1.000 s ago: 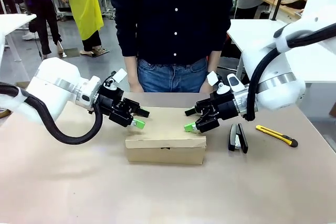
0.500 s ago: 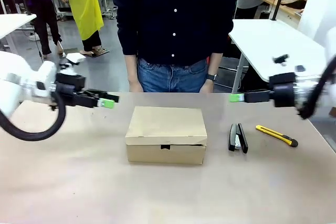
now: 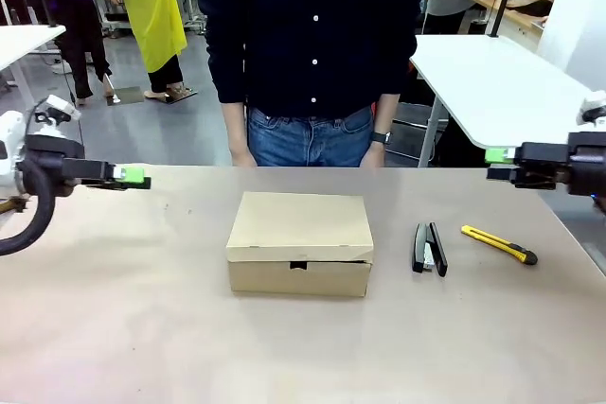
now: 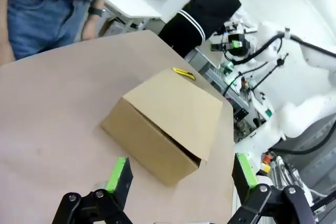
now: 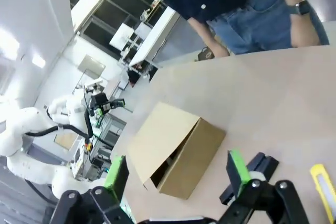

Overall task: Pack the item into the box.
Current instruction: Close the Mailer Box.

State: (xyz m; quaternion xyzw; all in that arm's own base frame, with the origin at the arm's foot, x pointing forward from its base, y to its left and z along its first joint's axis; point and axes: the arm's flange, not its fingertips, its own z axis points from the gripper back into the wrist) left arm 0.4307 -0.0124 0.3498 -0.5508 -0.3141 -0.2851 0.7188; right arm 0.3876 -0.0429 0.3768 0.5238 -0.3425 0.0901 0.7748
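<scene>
Box (image 3: 299, 241) sits shut at the centre of the tabletop (image 3: 142, 328), lid flap down, tuck tab at the front face toward 6 o'clock. The pouch can't be seen on the tabletop, so no telling where it is.

Left claw (image 3: 128, 175) is out at 9 o'clock from the box, well apart from it, above the tabletop edge and pointing inward. In its wrist view the left claw (image 4: 181, 174) has green pads spread wide with nothing between them; the box lies beyond the fingers with its front seam slightly gapped.

Right claw (image 3: 502, 160) is out at 3 o'clock, also well apart from the box and pointing inward. In its wrist view the right claw (image 5: 176, 172) stands wide too and is empty, with box, stapler and knife ahead of it.

Black stapler (image 3: 429, 249) lies just beside the box at its 3 o'clock, not touching. Yellow utility knife (image 3: 499, 243) lies further out, same direction, near the stapler.

Person (image 3: 312, 44) stands at 12 o'clock at the far edge, hands down at their sides.
</scene>
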